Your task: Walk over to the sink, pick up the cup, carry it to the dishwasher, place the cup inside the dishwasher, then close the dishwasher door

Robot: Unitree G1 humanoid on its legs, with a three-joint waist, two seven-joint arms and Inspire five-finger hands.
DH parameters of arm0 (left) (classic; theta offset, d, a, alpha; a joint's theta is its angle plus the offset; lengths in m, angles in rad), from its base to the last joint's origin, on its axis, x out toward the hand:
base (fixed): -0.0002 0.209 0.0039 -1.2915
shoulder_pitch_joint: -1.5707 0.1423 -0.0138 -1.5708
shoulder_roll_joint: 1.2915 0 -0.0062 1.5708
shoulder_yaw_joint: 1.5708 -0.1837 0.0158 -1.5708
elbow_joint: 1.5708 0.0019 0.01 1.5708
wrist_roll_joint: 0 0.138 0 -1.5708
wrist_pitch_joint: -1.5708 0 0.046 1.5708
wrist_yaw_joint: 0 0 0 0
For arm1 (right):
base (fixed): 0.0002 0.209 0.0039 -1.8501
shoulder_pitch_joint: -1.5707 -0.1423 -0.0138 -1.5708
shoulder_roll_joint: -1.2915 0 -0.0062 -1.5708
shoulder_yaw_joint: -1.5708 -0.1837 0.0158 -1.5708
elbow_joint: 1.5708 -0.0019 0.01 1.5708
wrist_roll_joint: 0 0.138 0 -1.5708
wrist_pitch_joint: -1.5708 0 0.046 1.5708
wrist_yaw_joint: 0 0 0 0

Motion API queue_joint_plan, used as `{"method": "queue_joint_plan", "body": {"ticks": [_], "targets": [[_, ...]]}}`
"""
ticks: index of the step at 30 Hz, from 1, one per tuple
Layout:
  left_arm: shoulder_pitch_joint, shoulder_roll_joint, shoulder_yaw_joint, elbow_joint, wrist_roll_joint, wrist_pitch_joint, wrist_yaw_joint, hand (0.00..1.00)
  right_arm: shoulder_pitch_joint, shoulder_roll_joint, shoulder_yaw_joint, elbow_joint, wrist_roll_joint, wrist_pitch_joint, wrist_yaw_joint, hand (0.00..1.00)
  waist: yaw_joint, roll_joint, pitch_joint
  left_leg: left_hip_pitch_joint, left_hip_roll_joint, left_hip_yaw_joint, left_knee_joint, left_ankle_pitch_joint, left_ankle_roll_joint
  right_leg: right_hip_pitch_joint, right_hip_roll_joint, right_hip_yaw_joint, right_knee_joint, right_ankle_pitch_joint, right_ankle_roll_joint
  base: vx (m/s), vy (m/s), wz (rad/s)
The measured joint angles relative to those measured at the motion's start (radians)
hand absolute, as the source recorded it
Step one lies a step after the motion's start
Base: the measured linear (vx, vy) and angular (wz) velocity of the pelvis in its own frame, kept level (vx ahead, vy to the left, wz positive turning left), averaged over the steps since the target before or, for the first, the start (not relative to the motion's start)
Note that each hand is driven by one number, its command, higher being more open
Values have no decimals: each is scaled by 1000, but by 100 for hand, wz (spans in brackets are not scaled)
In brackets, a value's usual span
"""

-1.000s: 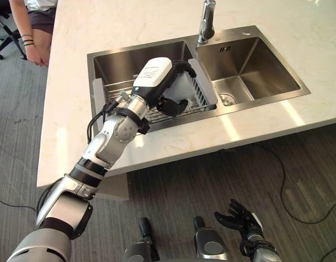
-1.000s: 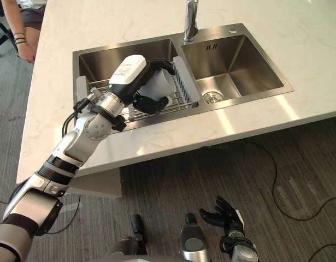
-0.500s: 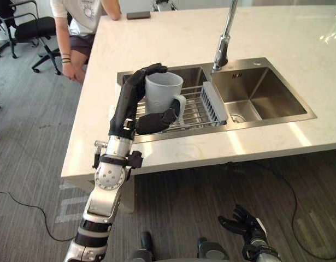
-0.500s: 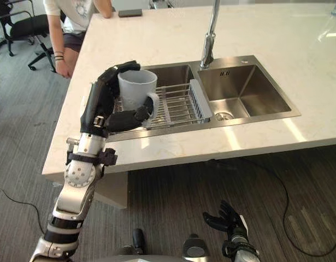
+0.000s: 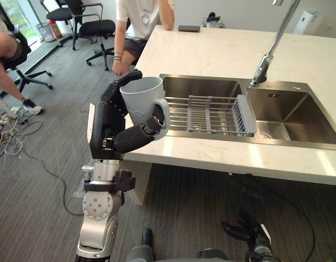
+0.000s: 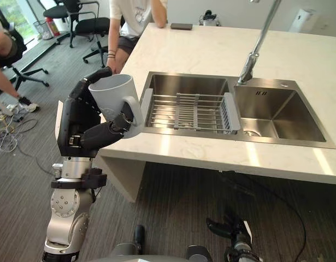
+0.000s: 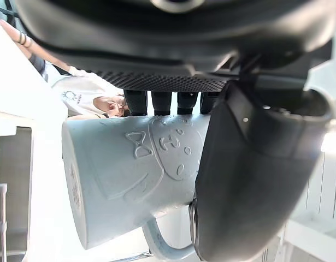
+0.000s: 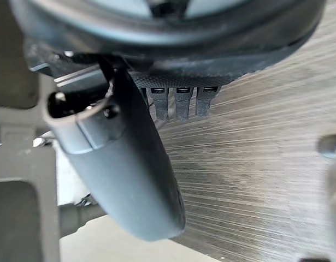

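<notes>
Grips the pale cup (image 5: 143,101) upright in the left hand (image 5: 108,125), fingers curled round its back and thumb pressed across its front, up in the air by the counter's (image 5: 211,54) left end, apart from the sink (image 5: 200,87), with the right hand (image 5: 249,232) hanging low over the carpet (image 5: 47,180), fingers loosely spread

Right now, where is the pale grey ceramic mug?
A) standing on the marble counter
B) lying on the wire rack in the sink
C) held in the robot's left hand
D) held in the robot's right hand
C: the left hand curls its fingers and thumb round the pale grey ceramic mug, mouth up, apart from the sink's wire rack; the right hand hangs open near the floor.
</notes>
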State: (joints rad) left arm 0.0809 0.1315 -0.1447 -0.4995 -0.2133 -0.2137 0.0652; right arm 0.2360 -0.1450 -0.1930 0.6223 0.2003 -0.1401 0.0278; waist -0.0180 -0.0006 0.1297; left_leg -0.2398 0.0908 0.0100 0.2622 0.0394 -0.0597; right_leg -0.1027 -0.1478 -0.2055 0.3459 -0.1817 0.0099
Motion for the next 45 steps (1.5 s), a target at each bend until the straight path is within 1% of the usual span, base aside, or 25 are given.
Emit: {"method": "queue_joint_plan", "body": {"ticks": [1, 2, 3, 4, 5, 9, 13, 14, 15, 16, 17, 18, 19, 20, 23, 29, 34, 35, 36, 37, 38, 39, 42, 44, 45], "targets": [[2, 0, -40, 0, -2, 0, -7, 30, -1, -5, 1, -24, 3, 0, -8, 90, 1, -6, 4, 1, 8, 32, 166, -113, 27, 16, -9, -4, -1, 7, 3, -143, 16, 19], [2, -1, -55, 0, -2, -1, -14, 30, 0, -8, 2, -38, 3, 0, -9, 90, -1, -1, 1, 20, 15, 34, 206, -154, 16, 21, -9, -4, -1, 10, 6, -127, 68, 9], [2, -5, -80, 0, -2, -10, -29, 30, 4, -8, 4, -56, 2, -6, -9, 90, -7, 12, -8, 71, 31, 31, 210, -220, -7, 19, -7, 0, -1, 17, 12, -132, 160, -4], [-1, -11, -96, 0, -2, -16, -37, 30, -2, -6, 5, -61, 2, -12, -8, 90, -12, 20, -12, 108, 35, 29, 179, -255, -16, 11, -8, 8, -1, 25, 19, -164, 244, -23], [-6, -17, -110, 3, -2, -21, -45, 30, -14, 6, 6, -59, 2, -15, -7, 90, -14, 15, -12, 129, 21, 45, 132, -268, -10, -8, -19, 38, -1, 36, 22, -144, 221, -46], [-5, -9, -115, 10, -2, -22, -43, 30, 7, 41, 37, -59, -6, -5, 2, 90, 5, -11, -11, 123, -12, 169, 97, -249, 37, -40, -30, 147, -114, 155, 46, -111, 212, -71], [-23, -6, -119, 25, -2, -21, -46, 30, 25, 51, 37, -48, -6, 17, 2, 90, -6, -22, -5, 112, -19, 213, 138, -267, 77, -56, -39, 186, -113, 199, 71, -64, 154, -39], [-33, -9, -117, 26, -1, -22, -48, 30, 24, 55, 36, -49, -6, 18, 5, 90, 2, -19, -3, 115, -9, 243, 124, -268, 102, -70, -32, 190, -82, 183, 61, -111, 118, -51], [-37, -14, -116, 28, -1, -21, -48, 30, 23, 56, 36, -48, -6, 18, 6, 90, 2, -17, 0, 115, -4, 246, 123, -268, 103, -83, -27, 189, -9, 145, 55, -81, 66, -38], [-40, -22, -116, 27, -2, -22, -48, 30, 27, 61, 36, -48, -6, 19, 8, 90, 3, -19, -2, 117, -2, 248, 117, -267, 100, -77, -8, 179, 91, 69, 62, -20, 4, -18], [-41, -27, -117, 27, -1, -22, -49, 30, 28, 63, 36, -48, -6, 18, 8, 90, 3, -23, -4, 121, -4, 249, 106, -264, 90, -43, 4, 170, 91, 22, 61, 16, -21, -13], [-41, -26, -117, 27, -1, -22, -49, 30, 28, 63, 36, -48, -6, 18, 8, 90, 4, -26, -6, 120, -6, 250, 96, -259, 86, -23, 12, 164, 66, 8, 56, 23, -45, -7], [-41, -25, -118, 31, 1, -23, -49, 30, 24, 60, 37, -42, -6, 18, 8, 90, 4, -26, -10, 117, -11, 249, 77, -247, 77, 9, 16, 146, -14, 2, 32, 20, -66, 4], [-39, -22, -120, 41, 3, -18, -50, 30, 17, 57, 37, -13, -6, 17, 7, 90, 4, -17, -22, 121, -9, 242, 41, -227, 68, 24, 24, 135, -62, 25, 27, 62, -88, 8], [-39, -15, -117, 41, 4, -17, -58, 30, 8, 58, 40, 35, -6, 18, 8, 90, 5, -20, -26, 154, -11, 238, -16, -178, 57, 47, 33, 124, -92, 40, 30, 128, -110, 7], [-33, -16, -114, 46, 4, -12, -58, 30, 12, 51, 41, 39, -7, 18, 7, 90, 5, -21, -29, 198, -23, 180, -75, -152, 52, 107, 42, 94, -120, 40, 30, 75, -46, 27], [-9, -28, -73, 46, 4, -12, -42, 30, 4, 44, 43, 38, -6, 8, 1, 90, 33, -24, -29, 159, -44, 102, -67, -122, 41, 147, 31, 5, -121, 26, 22, -41, -20, 76], [-10, -33, -65, 45, 4, -11, -33, 30, 1, 39, 39, 38, -6, 3, -5, 90, 21, -26, -27, 129, -44, 148, -77, -102, 47, 155, 7, -46, -130, 20, 20, -116, 11, 111], [-10, -34, -62, 45, 4, -12, -28, 30, 1, 39, 32, 41, -6, 3, -8, 90, 21, -29, -26, 119, -33, 197, -77, -119, 74, 157, 2, -66, -138, 19, 21, -128, 11, 128], [-2, -33, -57, 46, 3, -12, -20, 30, 0, 38, 28, 44, -6, 2, -15, 90, 26, -34, -22, 99, 36, 363, -14, -149, 71, 164, -2, -106, -148, 20, 21, -69, 20, 120], [4, -35, -57, 48, 4, -12, -17, 30, -3, 27, 22, 45, -6, 2, -26, 90, 19, -20, -23, 86, 107, 488, 51, -169, 70, 182, -2, -160, -151, 16, 23, -42, 50, 118], [7, -38, -58, 48, 4, -12, -17, 30, -3, 19, 23, 48, -6, 2, -31, 90, 16, -16, -23, 85, 124, 518, 69, -164, 64, 189, -5, -180, -147, 11, 31, -8, 90, 102], [44, -33, -25, 48, 3, -16, -14, 30, -43, 1, 22, 66, -7, 3, -46, 90, 27, -21, -23, 68, 77, 497, 98, -192, 74, 173, -68, -198, -68, -52, 44, -12, 194, 49], [79, -33, 5, 48, 2, -13, -12, 30, -58, 1, 14, 70, -8, 4, -50, 90, 20, -52, -16, 70, -2, 471, 126, -235, 98, 178, -145, -211, -10, -115, 58, 76, 275, 62], [87, -39, 8, 47, 2, -14, -11, 30, -60, -1, 9, 72, -8, 4, -50, 90, 19, -41, -19, 71, -7, 461, 136, -250, 109, 176, -156, -207, 42, -102, 65, 145, 209, 60]]}}
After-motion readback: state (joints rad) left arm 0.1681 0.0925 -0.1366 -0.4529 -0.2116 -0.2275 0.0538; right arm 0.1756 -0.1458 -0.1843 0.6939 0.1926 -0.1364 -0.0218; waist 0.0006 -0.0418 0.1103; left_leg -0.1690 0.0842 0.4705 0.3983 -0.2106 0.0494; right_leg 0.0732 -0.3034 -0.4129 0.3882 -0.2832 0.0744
